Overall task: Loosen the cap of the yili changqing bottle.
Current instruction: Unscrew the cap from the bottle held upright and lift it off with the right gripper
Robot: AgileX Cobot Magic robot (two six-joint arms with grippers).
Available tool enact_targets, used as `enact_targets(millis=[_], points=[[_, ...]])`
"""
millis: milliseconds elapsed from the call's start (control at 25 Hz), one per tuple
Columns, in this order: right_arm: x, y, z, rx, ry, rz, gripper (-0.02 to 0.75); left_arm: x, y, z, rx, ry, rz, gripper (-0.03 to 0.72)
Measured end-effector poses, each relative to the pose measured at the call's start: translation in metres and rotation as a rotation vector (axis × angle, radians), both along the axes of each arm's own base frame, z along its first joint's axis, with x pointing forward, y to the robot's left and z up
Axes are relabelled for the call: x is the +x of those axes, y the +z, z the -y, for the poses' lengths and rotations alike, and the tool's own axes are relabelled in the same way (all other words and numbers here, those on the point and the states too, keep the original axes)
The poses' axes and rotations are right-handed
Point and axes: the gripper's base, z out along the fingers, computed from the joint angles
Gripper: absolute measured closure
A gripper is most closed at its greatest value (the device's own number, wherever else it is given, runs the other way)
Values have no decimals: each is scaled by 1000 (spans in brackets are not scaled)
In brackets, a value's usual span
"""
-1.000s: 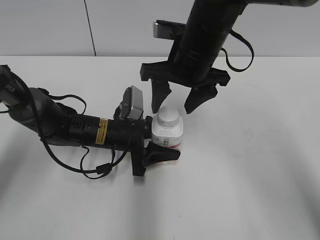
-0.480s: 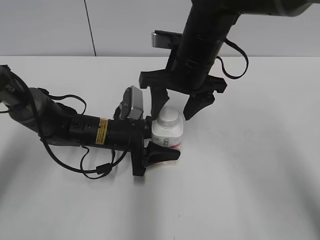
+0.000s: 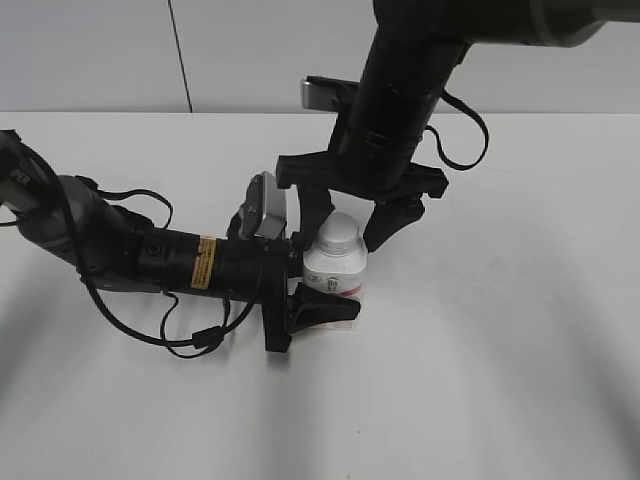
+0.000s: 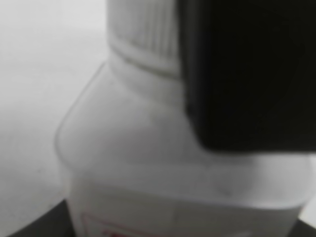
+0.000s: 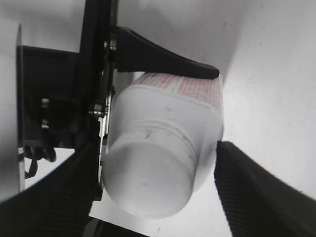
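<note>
The yili changqing bottle (image 3: 336,272) stands upright at the table's middle, white with a pink-red label. Its cap (image 3: 340,231) is on the neck. My left gripper (image 3: 333,287) lies low along the table and is shut on the bottle's body, one finger in front and one behind. My right gripper (image 3: 354,222) hangs from above, open, with one finger on each side of the cap and gaps showing. In the right wrist view the cap (image 5: 147,183) sits between the right gripper's (image 5: 158,197) two fingers. The left wrist view shows the bottle's shoulder (image 4: 148,163) and ribbed cap (image 4: 143,34), blurred.
The white table (image 3: 500,350) runs to a grey wall behind. The left arm's body and a loose cable loop (image 3: 200,338) lie on the table left of the bottle. The right arm's camera housing (image 3: 325,92) is above the bottle.
My right gripper has come down and slightly left, so its open fingers now flank the cap instead of hanging above it. The left gripper and bottle have not moved.
</note>
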Motion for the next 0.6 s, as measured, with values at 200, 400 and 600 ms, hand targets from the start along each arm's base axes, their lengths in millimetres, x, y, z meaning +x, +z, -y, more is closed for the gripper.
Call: enact_targets(millis=[200, 400, 600], points=[[0, -1, 0, -7, -1, -9, 227, 0, 0, 0, 0, 0, 0, 291], [-1, -1, 1, -9, -4, -13, 290, 0, 0, 0, 2, 4, -1, 291], [-1, 0, 1, -12, -1, -17, 300, 0, 0, 0, 2, 4, -1, 294]])
